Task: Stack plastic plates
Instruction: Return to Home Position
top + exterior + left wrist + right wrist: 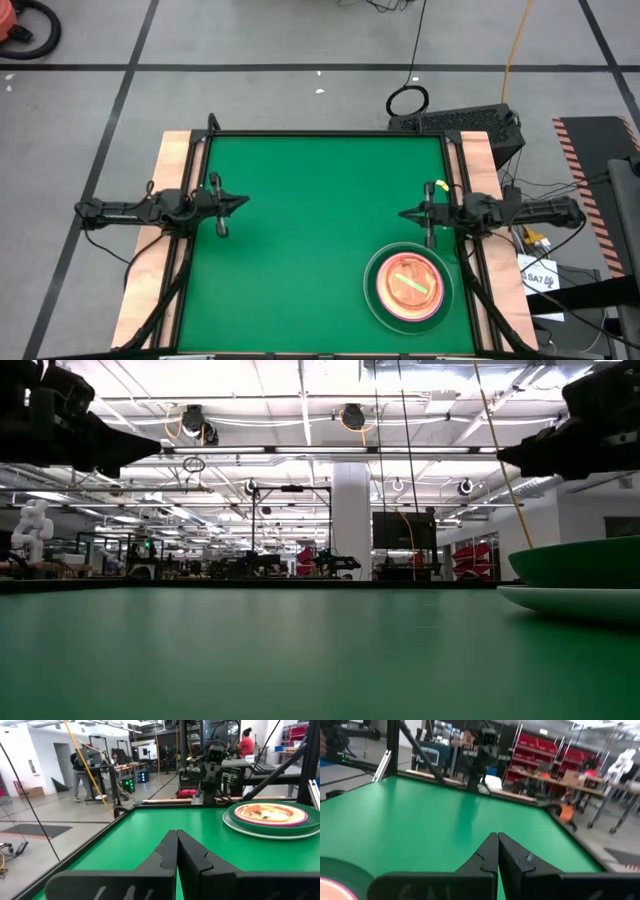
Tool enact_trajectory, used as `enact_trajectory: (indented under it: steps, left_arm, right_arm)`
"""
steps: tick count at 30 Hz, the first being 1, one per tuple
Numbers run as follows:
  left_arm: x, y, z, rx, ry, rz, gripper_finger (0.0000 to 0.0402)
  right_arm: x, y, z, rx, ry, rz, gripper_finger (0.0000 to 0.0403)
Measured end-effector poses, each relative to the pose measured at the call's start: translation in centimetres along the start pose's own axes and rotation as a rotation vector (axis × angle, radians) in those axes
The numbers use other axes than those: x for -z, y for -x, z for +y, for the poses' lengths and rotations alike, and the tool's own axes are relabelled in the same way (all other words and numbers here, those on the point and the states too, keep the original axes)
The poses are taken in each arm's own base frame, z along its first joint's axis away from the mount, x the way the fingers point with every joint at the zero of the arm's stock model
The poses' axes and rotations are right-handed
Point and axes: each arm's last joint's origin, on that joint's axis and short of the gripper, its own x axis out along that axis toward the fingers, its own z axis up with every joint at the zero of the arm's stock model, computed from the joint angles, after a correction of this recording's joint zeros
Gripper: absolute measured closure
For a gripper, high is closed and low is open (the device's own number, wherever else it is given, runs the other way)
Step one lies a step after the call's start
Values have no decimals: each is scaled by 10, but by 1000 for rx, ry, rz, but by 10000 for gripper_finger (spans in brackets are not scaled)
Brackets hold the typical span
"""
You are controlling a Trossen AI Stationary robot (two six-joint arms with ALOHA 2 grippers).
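Note:
The plastic plates stand in one stack (408,286) on the green table near its right front corner: a pale blue plate at the bottom, a dark green one on it, then pink and small translucent orange and green ones on top. The stack also shows in the left wrist view (272,816), the low view (580,575) and the right wrist view (337,875). My left gripper (243,202) is shut and empty at the table's left edge, above the table. My right gripper (404,213) is shut and empty at the right edge, just beyond the stack's far side.
The green table top (300,230) lies bare left of the stack. Wooden side boards (175,160) and black frame rails run along the table's edges. People stand in the room beyond the table (80,767).

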Motion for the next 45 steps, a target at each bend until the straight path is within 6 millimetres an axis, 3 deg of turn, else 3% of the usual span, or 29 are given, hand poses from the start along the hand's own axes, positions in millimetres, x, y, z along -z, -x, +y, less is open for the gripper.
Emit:
enact_trajectory:
  steps: [9,45]
  left_arm:
    - [0,0,0,7,10,4,398]
    - [3,0,-4,117,-10,15,398]
  right_arm:
    - [-5,5,-2,20,61,-70,403]
    - [-5,5,-2,21,75,-64,403]
